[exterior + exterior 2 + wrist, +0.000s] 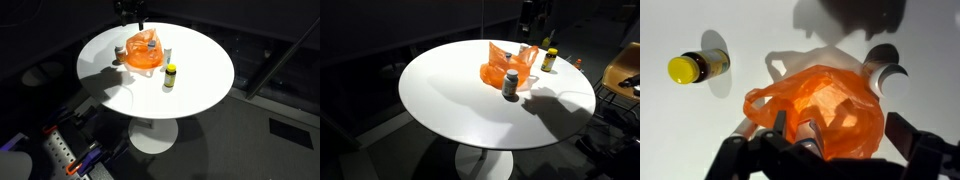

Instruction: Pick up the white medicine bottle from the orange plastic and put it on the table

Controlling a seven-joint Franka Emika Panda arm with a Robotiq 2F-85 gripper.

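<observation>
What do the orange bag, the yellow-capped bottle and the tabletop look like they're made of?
Orange bag: thin plastic film, translucent and crinkled; light glows through it.
Yellow-capped bottle: dark body, glass or plastic, cannot tell which; the cap looks like plain plastic.
Tabletop: smooth, white, fairly matte, perhaps laminate or painted.

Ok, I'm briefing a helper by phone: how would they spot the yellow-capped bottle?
Find the round white table. Beside the crumpled orange bag on it stands a small dark bottle, clear of the bag. Only it has a bright yellow cap.
</observation>
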